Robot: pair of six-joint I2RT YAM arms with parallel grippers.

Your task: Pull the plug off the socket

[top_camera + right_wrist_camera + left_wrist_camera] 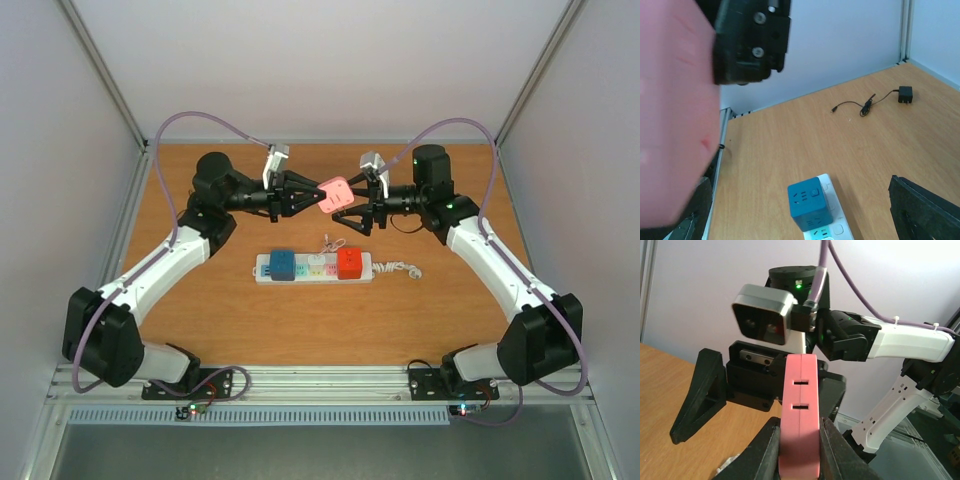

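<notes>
Now both arms reach inward above the table point(200, 320): left fingers point(762, 452) clenched on the pink plug point(800, 410), right fingers point(922, 210) spread wide beside it. The socket point(315, 267) lies below, carrying a blue cube point(281, 265) and a red cube point(349, 263).

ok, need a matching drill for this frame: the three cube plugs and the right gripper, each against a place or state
Things:
1. pink plug
2. blue plug
3. red plug
4. right gripper

Place or state:
A. open
B. on the socket, toward its cord
C. clamped in the left gripper, off the socket
D. on the socket, at the end far from the cord

Pairs: 1-C, 2-D, 3-B, 4-A
</notes>
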